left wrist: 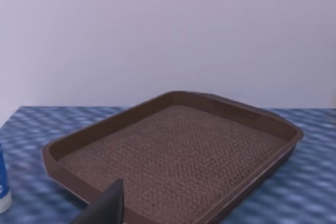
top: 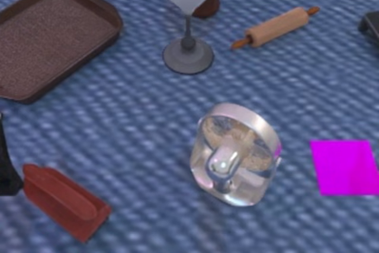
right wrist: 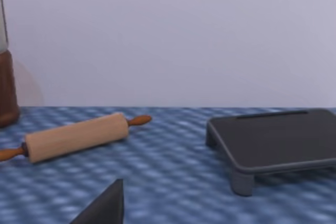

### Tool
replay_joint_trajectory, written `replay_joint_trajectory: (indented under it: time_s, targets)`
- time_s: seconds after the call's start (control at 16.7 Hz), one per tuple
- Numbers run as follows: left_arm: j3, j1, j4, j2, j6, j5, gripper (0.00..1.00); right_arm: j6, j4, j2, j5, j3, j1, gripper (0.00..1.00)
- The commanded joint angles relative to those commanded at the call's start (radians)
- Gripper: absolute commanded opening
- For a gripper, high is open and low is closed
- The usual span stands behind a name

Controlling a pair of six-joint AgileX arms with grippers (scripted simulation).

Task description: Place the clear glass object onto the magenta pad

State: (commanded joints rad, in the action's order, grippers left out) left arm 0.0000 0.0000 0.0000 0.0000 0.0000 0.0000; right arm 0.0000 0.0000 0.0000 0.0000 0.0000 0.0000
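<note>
The clear glass mug (top: 237,152) sits near the middle of the table in the top view, its loop handle (top: 222,167) turned toward the near edge. The magenta pad (top: 345,167) lies flat to its right, a small gap away, with nothing on it. Neither gripper is near the mug. My left arm (top: 6,170) shows only as a dark shape at the left edge; its wrist view shows one dark fingertip (left wrist: 113,203) over the brown tray. My right arm is outside the top view; its wrist view shows one fingertip (right wrist: 110,205) above the blue cloth. Both hold nothing.
A brown tray (top: 89,4) lies back left. A frosted wine glass (top: 188,51) stands at back centre with a brown cup (top: 210,4) behind it. A wooden rolling pin (top: 275,26) and dark grey stand (top: 370,25) lie back right. A red-brown block (top: 65,201) lies front left.
</note>
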Motion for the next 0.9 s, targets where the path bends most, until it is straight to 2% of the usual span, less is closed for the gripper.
replay_joint_trajectory:
  time_s: [0.24,0.42,0.66,0.9]
  targets:
    - [0.000,0.000,0.000,0.000,0.000,0.000,1.00,-0.007,-0.030,0.030,0.000,0.030,0.014,1.00]
    - [0.000,0.000,0.000,0.000,0.000,0.000,1.00,-0.033,-0.147,0.156,0.001,0.150,0.064,1.00]
    - [0.000,0.000,0.000,0.000,0.000,0.000,1.00,-0.079,-0.389,0.462,0.003,0.444,0.170,1.00]
    - [0.000,0.000,0.000,0.000,0.000,0.000,1.00,-0.131,-0.667,0.868,0.003,0.851,0.299,1.00]
